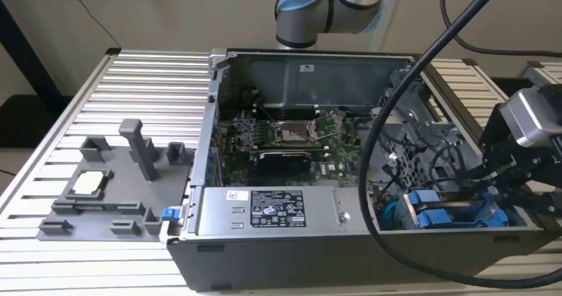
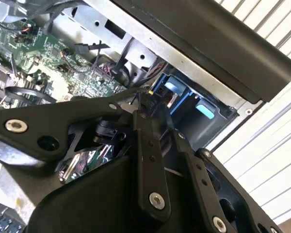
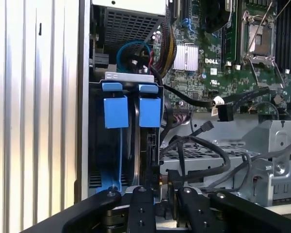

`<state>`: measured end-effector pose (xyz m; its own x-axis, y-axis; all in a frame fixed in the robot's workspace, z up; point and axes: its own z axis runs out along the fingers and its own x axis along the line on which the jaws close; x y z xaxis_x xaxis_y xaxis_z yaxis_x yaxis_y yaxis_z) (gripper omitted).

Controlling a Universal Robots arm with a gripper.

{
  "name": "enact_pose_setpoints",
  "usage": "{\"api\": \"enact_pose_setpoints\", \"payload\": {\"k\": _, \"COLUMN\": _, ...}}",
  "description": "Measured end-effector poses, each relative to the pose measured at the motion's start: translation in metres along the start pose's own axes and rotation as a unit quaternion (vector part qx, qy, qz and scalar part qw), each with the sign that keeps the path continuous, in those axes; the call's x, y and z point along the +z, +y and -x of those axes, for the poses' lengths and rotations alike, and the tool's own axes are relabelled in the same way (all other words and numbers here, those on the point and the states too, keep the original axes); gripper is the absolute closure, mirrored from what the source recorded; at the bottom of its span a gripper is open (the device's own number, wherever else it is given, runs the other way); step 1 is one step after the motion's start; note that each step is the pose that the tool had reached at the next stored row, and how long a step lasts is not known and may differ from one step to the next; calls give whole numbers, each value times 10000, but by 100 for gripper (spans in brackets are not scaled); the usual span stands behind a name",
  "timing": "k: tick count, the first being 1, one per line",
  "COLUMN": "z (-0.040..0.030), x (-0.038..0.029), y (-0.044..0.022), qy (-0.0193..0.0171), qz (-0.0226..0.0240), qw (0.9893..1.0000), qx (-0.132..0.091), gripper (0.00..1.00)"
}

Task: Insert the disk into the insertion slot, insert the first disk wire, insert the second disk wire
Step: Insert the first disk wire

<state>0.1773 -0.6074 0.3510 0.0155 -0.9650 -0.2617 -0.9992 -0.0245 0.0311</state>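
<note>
In the first wrist view, can see the disk [image 3: 131, 110] standing on edge inside its slot, at a corner of the computer case [image 1: 351, 263]. Lies straight ahead of the pincer [image 3: 161, 193], long axis seemingly running away along the pincer's own line. Pincer is slightly apart. Loose black wires [image 3: 199, 145] just beside the slot.

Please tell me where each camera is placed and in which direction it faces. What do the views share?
Exterior view: off the arm, high, looking down into the open computer case; arm joint and gripper show.
First wrist view: on the wrist, looking along the gripper at the disk.
Second wrist view: on the wrist, looking past the gripper into the case's corner.
Shared: all three show the disk's blue carrier and the green motherboard.
</note>
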Motion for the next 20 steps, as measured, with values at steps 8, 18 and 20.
{"api": "enact_pose_setpoints", "payload": {"k": 8, "z": 93, "x": -333, "y": 11, "qy": 1, "qz": 0, "qw": 10000, "qx": 0, "gripper": 73}}
{"api": "enact_pose_setpoints", "payload": {"k": 18, "z": 189, "x": -371, "y": 12, "qy": 4, "qz": 0, "qw": 10000, "qx": 1, "gripper": 73}}
{"api": "enact_pose_setpoints", "payload": {"k": 20, "z": 273, "x": -342, "y": 16, "qy": 8, "qz": 0, "qw": 10000, "qx": 2, "gripper": 73}}
